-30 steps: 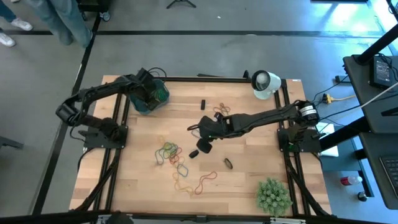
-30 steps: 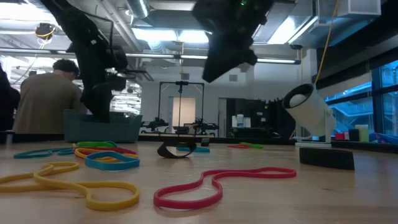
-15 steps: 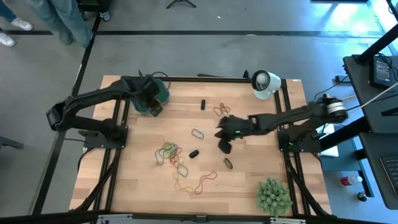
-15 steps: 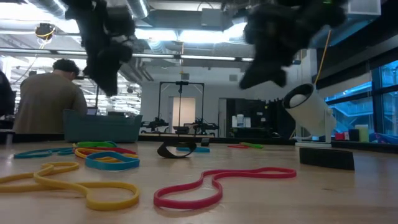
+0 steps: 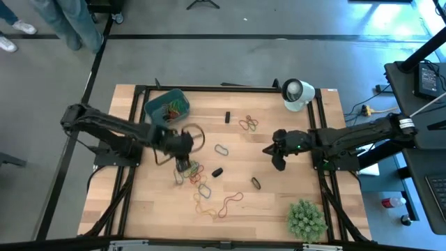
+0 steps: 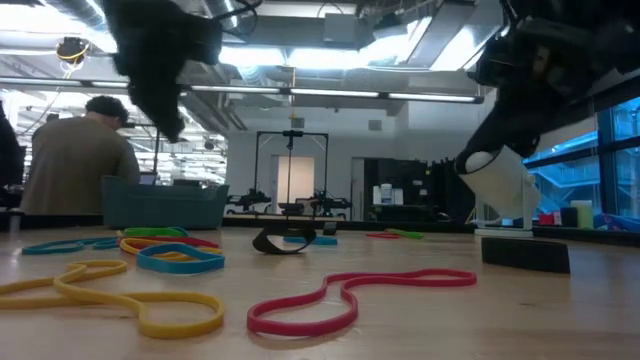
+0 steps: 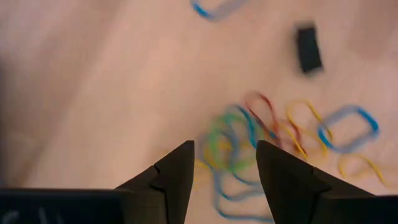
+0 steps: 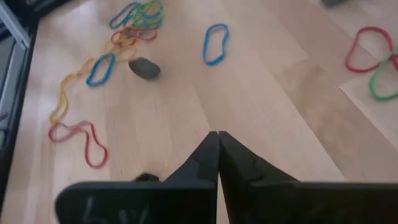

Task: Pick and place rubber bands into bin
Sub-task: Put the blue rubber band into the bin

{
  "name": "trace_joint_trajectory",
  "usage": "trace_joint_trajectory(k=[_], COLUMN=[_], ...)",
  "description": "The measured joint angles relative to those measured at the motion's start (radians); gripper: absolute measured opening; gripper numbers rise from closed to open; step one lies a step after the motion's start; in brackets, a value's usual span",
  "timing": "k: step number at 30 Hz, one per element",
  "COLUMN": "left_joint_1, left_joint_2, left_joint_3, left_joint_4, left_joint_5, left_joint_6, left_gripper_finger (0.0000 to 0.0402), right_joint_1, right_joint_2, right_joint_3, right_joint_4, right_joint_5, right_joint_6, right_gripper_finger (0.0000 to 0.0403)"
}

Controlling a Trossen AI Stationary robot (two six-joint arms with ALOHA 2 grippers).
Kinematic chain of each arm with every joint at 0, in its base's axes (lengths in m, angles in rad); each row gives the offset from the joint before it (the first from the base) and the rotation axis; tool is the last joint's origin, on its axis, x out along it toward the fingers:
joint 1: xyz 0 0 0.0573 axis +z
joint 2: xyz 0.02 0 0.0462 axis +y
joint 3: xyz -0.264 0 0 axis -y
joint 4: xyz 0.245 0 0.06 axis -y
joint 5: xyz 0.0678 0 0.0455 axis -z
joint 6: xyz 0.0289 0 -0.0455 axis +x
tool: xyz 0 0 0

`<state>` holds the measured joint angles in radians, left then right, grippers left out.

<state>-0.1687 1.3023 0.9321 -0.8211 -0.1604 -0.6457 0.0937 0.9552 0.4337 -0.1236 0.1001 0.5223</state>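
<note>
- The rubber bands (image 5: pixel 193 174) lay mostly in a loose multicoloured heap on the table (image 5: pixel 265 202), left of its middle, with yellow and red loops trailing toward the near edge and a small red and green group (image 5: pixel 247 124) farther back.
- The bin (image 5: pixel 166 107) sat at the far-left corner of the table, and several coloured bands were already inside it.
- The left end effector (image 5: pixel 182 164) hung just over the far edge of the heap; its arm reached in from the left side, bent at the elbow, with a cable looping beside the wrist.
- The left wrist view showed its two fingers (image 7: pixel 177 174) spread apart with nothing between them, the green, blue and red bands (image 7: pixel 236 146) directly beyond the tips.
- The right end effector (image 5: pixel 278 160) was over bare wood right of centre, well apart from the heap; its arm stretched in low from the right edge.
- The right wrist view showed its fingers (image 8: pixel 208 158) pressed together to a point, gripping nothing.
- That view also picked out a lone blue band (image 8: pixel 215 43) and a small dark block (image 8: pixel 144 68) on the wood ahead, which read only as specks from above.
- The low view alone showed a person (image 6: pixel 70 165) in a tan top behind the bin, and a yellow band (image 6: pixel 120 300) and a red band (image 6: pixel 350 295) lying flat nearest the camera.
- A white round cup-like object (image 5: pixel 297 93) stood at the far-right corner, and a spiky green ball (image 5: pixel 306 218) at the near-right corner.
</note>
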Motion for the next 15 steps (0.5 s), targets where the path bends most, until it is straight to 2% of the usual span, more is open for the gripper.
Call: trace_joint_trajectory(k=[4, 12, 15], left_joint_1=[-0.087, -0.160, -0.166], left_joint_2=[0.077, 0.217, 0.254], left_joint_3=[0.000, 0.000, -0.010], left_joint_4=[-0.015, -0.044, -0.086], left_joint_5=[-0.003, 0.077, 0.103], left_joint_6=[-0.212, -0.600, -0.691], left_gripper_finger=[0.0168, 0.0168, 0.0165], right_joint_1=[0.000, 0.000, 0.000], right_joint_2=[-0.008, -0.007, -0.007], right_joint_3=[-0.012, -0.012, -0.012], right_joint_4=[0.003, -0.002, -0.002], right_joint_5=[0.000, 0.000, 0.000], right_joint_6=[-0.037, -0.063, -0.066], right_gripper_finger=[0.0011, 0.0012, 0.0012])
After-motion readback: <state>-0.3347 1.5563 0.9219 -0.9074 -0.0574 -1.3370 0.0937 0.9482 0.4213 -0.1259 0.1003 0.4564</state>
